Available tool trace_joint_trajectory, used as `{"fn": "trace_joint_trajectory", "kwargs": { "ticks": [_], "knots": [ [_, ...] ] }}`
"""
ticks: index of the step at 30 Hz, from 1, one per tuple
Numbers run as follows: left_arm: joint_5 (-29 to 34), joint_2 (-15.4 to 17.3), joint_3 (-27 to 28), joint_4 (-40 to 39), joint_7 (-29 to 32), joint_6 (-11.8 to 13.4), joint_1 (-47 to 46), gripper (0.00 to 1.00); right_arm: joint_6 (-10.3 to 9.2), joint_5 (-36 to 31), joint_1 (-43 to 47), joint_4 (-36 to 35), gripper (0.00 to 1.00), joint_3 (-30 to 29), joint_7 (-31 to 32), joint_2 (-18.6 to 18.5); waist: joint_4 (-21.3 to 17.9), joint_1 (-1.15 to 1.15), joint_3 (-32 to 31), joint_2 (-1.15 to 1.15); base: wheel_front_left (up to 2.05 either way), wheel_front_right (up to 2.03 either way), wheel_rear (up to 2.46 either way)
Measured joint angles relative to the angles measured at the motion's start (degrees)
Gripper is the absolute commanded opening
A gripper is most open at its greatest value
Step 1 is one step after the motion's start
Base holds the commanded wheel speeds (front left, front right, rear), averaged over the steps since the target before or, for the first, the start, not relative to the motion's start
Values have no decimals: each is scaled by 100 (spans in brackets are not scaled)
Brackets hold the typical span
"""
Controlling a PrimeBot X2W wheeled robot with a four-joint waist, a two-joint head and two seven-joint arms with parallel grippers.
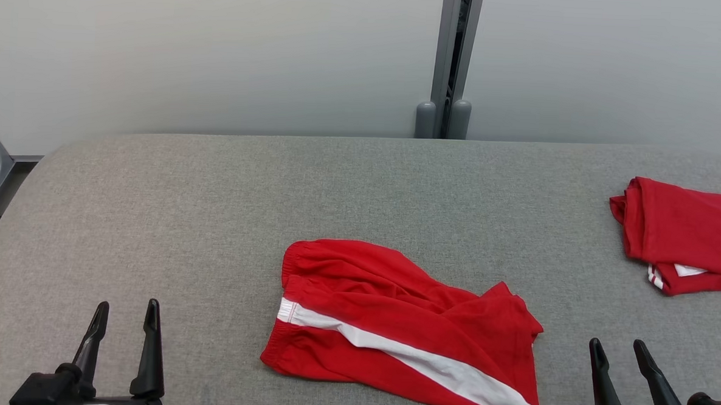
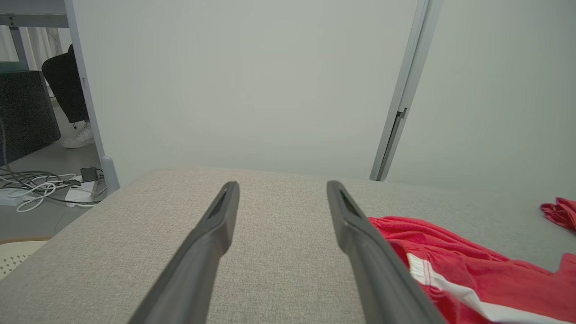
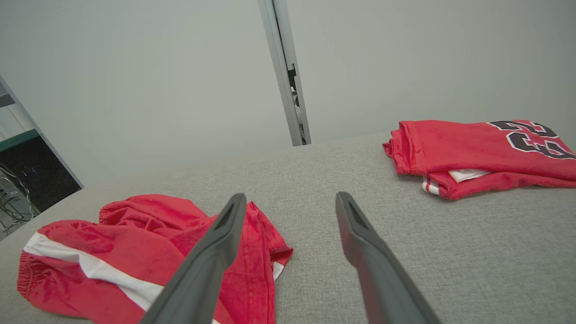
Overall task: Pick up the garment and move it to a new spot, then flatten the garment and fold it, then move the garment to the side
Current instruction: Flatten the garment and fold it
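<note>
The garment [image 1: 403, 329] is a pair of red shorts with a white side stripe, lying rumpled near the front middle of the grey padded table [image 1: 214, 208]. It also appears in the left wrist view as the garment [image 2: 472, 265] and in the right wrist view as the garment [image 3: 135, 252]. My left gripper [image 1: 125, 314] stands open at the lower left, well left of the shorts. At the lower right my right gripper [image 1: 619, 351] is open too, just right of the shorts' hem. Both hold nothing. The left gripper [image 2: 281, 189] and right gripper [image 3: 291, 200] show spread fingers over bare table.
A folded red jersey [image 1: 681, 235] with dark lettering lies at the table's right edge, also seen as the jersey [image 3: 477, 153]. A grey post [image 1: 452, 60] stands behind the table against the pale wall. Cables [image 2: 40, 184] lie on the floor beyond the table's left end.
</note>
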Motion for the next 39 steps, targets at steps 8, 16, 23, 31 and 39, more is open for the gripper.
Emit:
{"fn": "trace_joint_trajectory", "kwargs": {
  "ticks": [8,16,23,31,39],
  "knots": [
    [172,-140,138,90,0,-165,6,100,0,0,-3,54,100,83,1,-15,-24,0,-6,0,0,0,0],
    [290,-86,-248,348,-3,-452,-262,100,0,18,-47,278,100,568,0,-252,-73,0,-7,0,0,0,0],
    [115,277,-978,992,101,-532,-810,100,0,211,20,664,100,1065,0,-341,-198,0,109,0,0,0,0],
    [-293,657,-2194,1674,105,-549,-1233,100,0,375,-169,1247,100,1559,0,-270,-375,0,333,0,0,0,0],
    [-633,886,-2869,2277,65,-549,-1634,100,0,541,-515,1681,100,1883,0,-253,-466,0,471,0,0,0,0]
  ]
}}
